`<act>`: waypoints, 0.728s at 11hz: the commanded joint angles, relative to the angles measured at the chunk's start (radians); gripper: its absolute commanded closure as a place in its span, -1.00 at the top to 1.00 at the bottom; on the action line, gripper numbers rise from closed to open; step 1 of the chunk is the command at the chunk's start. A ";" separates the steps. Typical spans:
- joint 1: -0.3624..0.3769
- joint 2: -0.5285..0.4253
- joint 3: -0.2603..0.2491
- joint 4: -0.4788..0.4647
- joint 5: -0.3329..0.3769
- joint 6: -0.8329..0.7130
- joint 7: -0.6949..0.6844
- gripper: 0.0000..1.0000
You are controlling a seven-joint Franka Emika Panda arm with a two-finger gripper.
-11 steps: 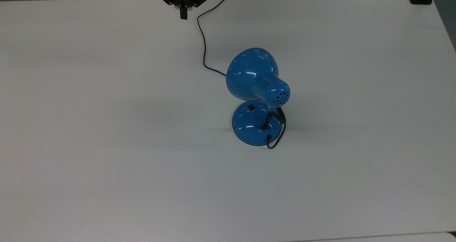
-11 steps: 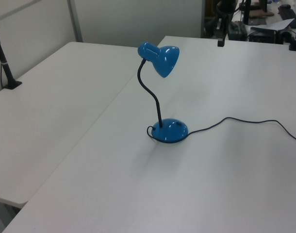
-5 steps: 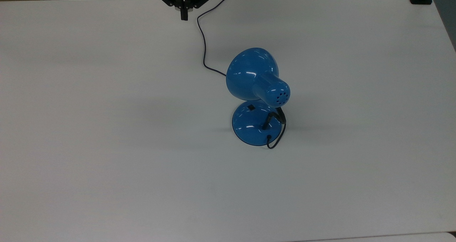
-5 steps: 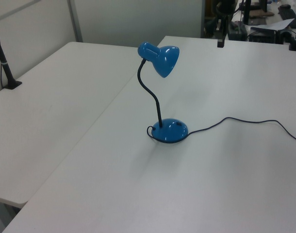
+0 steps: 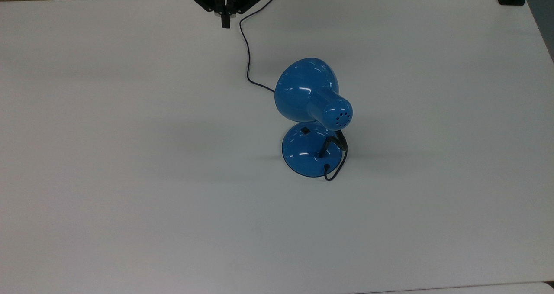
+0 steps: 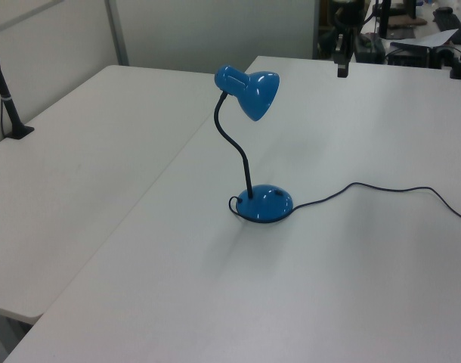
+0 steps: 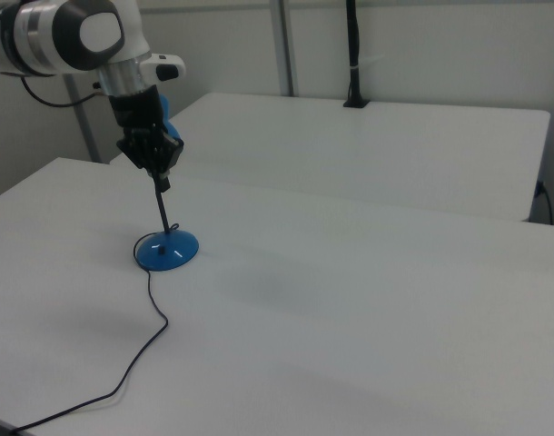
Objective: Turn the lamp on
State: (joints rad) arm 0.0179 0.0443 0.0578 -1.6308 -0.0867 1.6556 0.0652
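- The blue lamp point(image 5: 312, 116) stands near the middle of the white bench point(image 5: 130, 155), its bell-shaped shade point(image 5: 301, 88) tipped toward the top view's upper left and its vented neck point(image 5: 335, 112) toward the top view's lower right.
- The lamp's round base point(image 5: 305, 153) sits flat on the bench, with a small black switch point(image 5: 305, 130) on its upper side in the top view; the shade overhangs part of the base there.
- A black gooseneck point(image 6: 234, 147) curves up from the base point(image 6: 265, 204) to the shade point(image 6: 253, 92) in the left view.
- The thin black cord point(image 5: 247, 51) loops out at the base's rim, then runs across the bench toward the top view's upper edge, passing just beside the gripper point(image 5: 225, 24).
- The gripper hangs above the bench's far edge in the top view, well apart from the lamp; its two fingers appear pressed together with nothing between them.
- Compared with a second ago, the gripper has edged slightly toward the top view's right and a touch lower in that view; in the left view the gripper point(image 6: 342, 69) likewise sits marginally lower.
- The lamp, its cord and its base lie exactly where they were a second ago.
- In the right view, the arm point(image 7: 77, 36) reaches over the bench and the gripper point(image 7: 162, 184) overlaps the lamp's stem, with the base point(image 7: 166, 252) below it.
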 commanded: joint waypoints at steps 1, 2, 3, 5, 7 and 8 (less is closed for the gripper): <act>0.008 0.005 0.008 -0.024 -0.002 0.065 -0.025 -1.00; 0.014 0.003 0.008 -0.044 -0.002 0.081 -0.025 -1.00; 0.028 0.003 0.008 -0.060 -0.002 0.099 -0.025 -1.00; 0.033 0.002 0.010 -0.090 0.001 0.139 -0.025 -1.00; 0.054 0.005 0.008 -0.133 0.002 0.209 -0.015 -1.00; 0.065 0.005 0.008 -0.167 0.002 0.269 -0.012 -1.00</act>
State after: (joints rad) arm 0.0491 0.0670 0.0739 -1.7119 -0.0864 1.8071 0.0582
